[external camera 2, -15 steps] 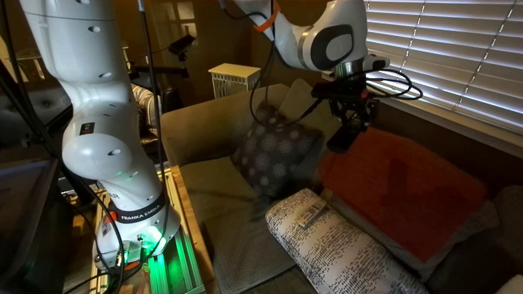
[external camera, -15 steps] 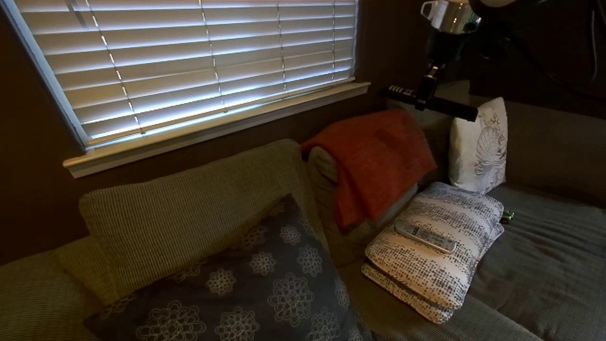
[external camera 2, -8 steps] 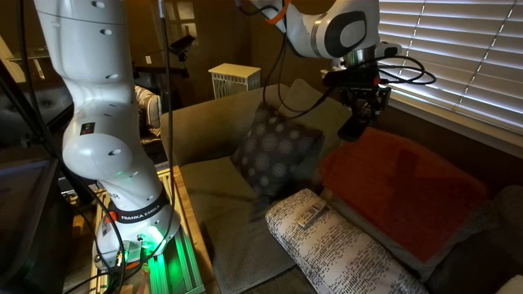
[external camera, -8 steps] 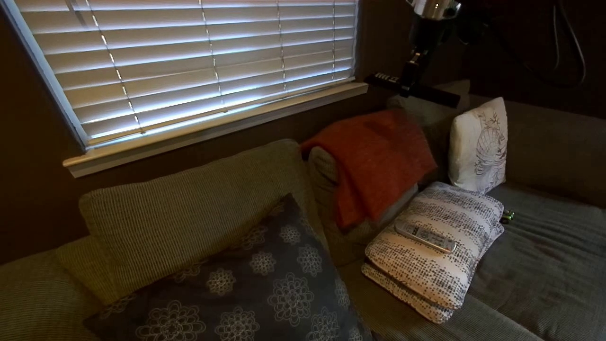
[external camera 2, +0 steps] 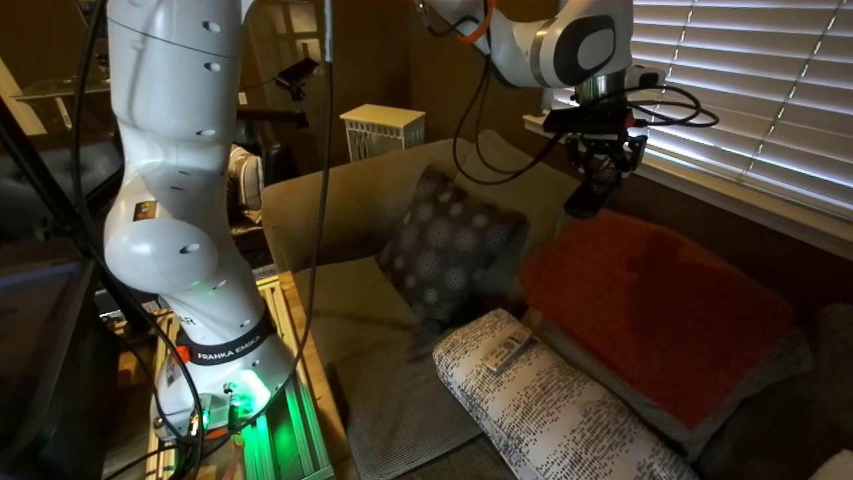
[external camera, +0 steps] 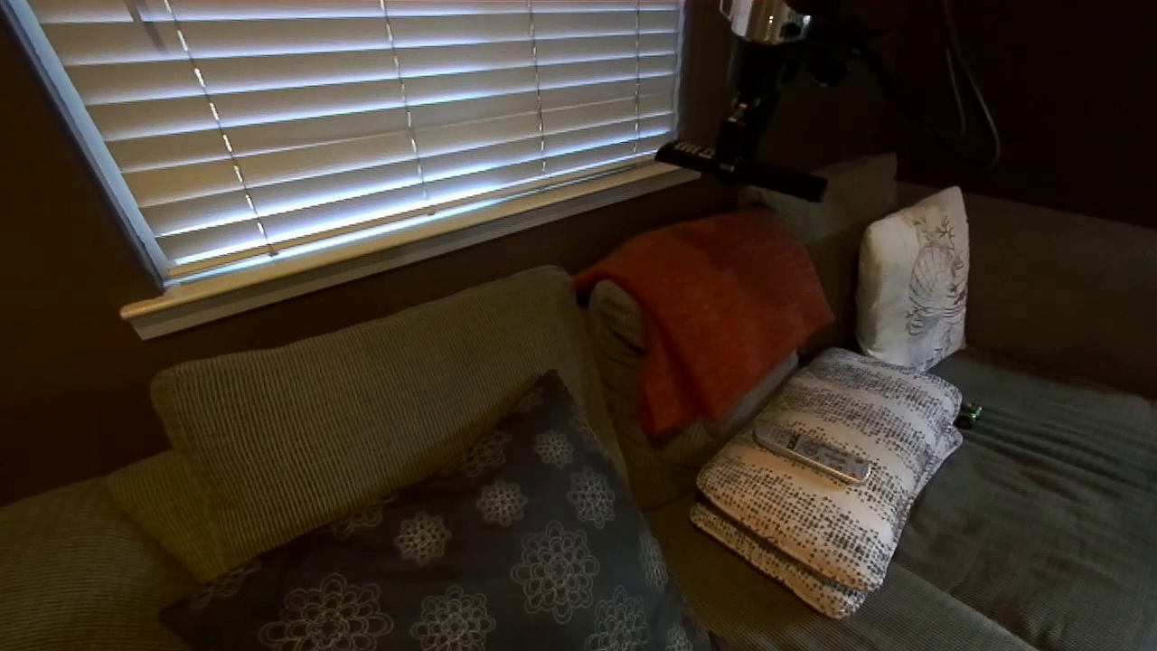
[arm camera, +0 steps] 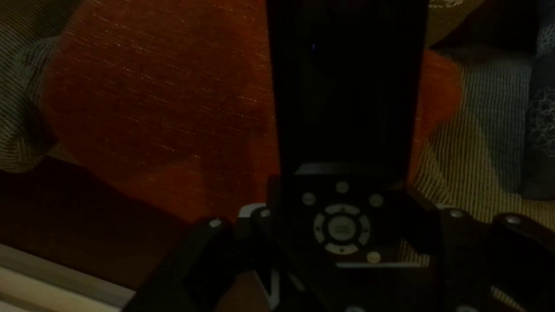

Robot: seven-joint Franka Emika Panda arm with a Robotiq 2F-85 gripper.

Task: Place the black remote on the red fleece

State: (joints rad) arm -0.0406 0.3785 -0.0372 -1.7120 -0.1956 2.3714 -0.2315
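In an exterior view, the gripper is at upper right, pinching the black remote near the middle of its length. The remote is in the air above the red fleece, a gap showing between the two; visible keys are toward its left end. Fleece lies draped over a back cushion of the sofa, right of the window blinds. Flowered pillow at near left. Grey remote rests on the stacked spotted pillows, right; white pillow just beyond them.

In an exterior view, the white arm stands at left and reaches across to the gripper, right. The black remote appears at the far left edge of the fleece; a shadow falls on the cloth. White cabinet at the far side, behind the sofa.

In the wrist view, fingers press both long edges of the black remote, beside its ring of keys; key labels too dim to read. Fleece spreads below, mostly left. Window sill at lower left.
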